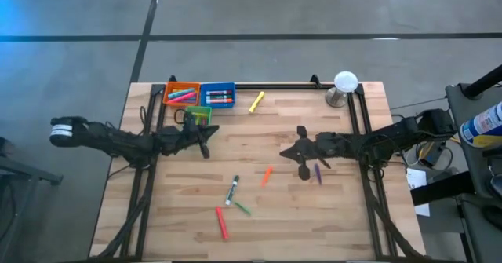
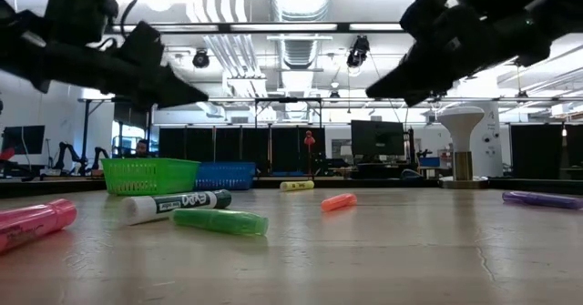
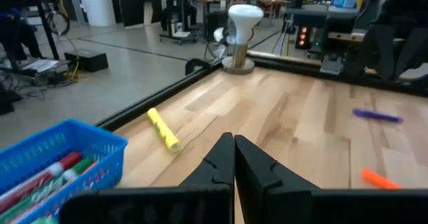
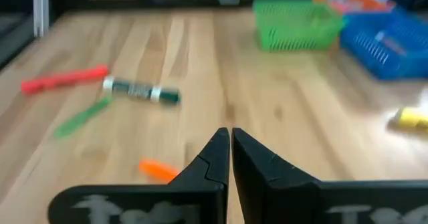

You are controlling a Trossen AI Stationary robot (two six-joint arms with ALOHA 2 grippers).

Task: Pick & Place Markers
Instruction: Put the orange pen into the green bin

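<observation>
Across the bare wood of the table [image 1: 345, 216], six loose markers are counted: a yellow marker [image 1: 256, 102] near the bins, an orange marker [image 1: 267, 175] at the middle, a purple marker [image 1: 318, 173] just beside the right gripper, and, nearer the front edge, a white-barrelled marker [image 1: 233, 191] with green caps, a thin green marker [image 1: 242, 209] and a red marker [image 1: 222, 224]. All six lie flat and apart, except that the white-barrelled and green ones nearly meet. More markers are seen inside the bins, too crowded to be counted. Three bins are counted at the back left: an orange bin [image 1: 180, 95], a blue bin [image 1: 218, 96] and a green bin [image 1: 198, 115]. The left gripper [image 1: 205, 140] is held above the table just in front of the green bin, its jaws pressed together on nothing. The right gripper [image 1: 300, 155] is likewise closed and empty, above the middle of the table. A white-topped stand [image 1: 343, 89] is placed at the back right corner.
</observation>
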